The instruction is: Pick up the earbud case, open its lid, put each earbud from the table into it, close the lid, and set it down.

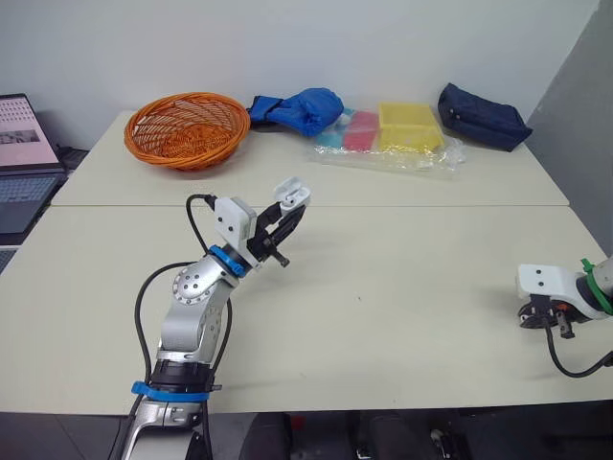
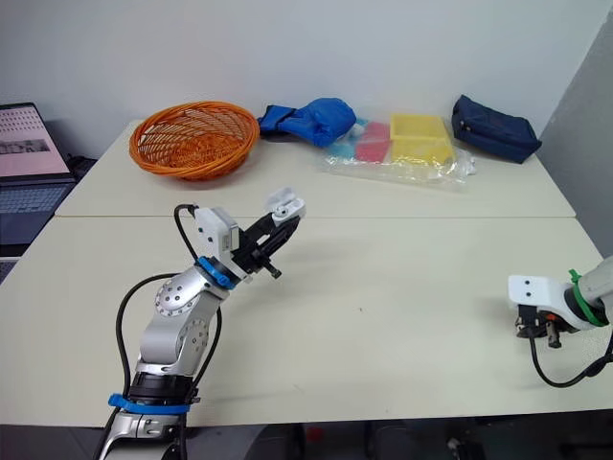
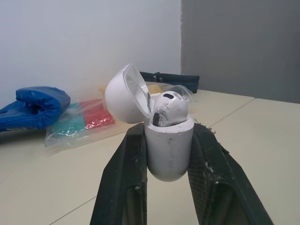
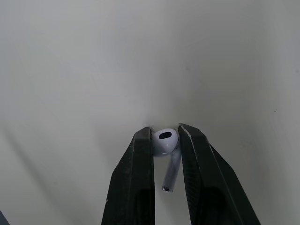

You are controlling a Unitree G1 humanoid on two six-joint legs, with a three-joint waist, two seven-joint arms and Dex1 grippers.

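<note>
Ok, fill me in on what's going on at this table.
The left gripper holds the case up off the table, clamped between its fingers. The lid is open and one earbud sits inside. The right gripper, low over the table's right side, is closed on the other earbud. That one has not gone in yet, and the lid is not yet shut.

It looks like an office or lab room — plain cream tables (image 1: 402, 316) pushed together against a bare white wall (image 1: 287, 48), a grey partition (image 1: 589, 96) to the right, an open laptop (image 1: 21, 168) at the left edge — plus a wicker basket (image 1: 187, 134) and a zip pouch (image 1: 482, 117).
</note>
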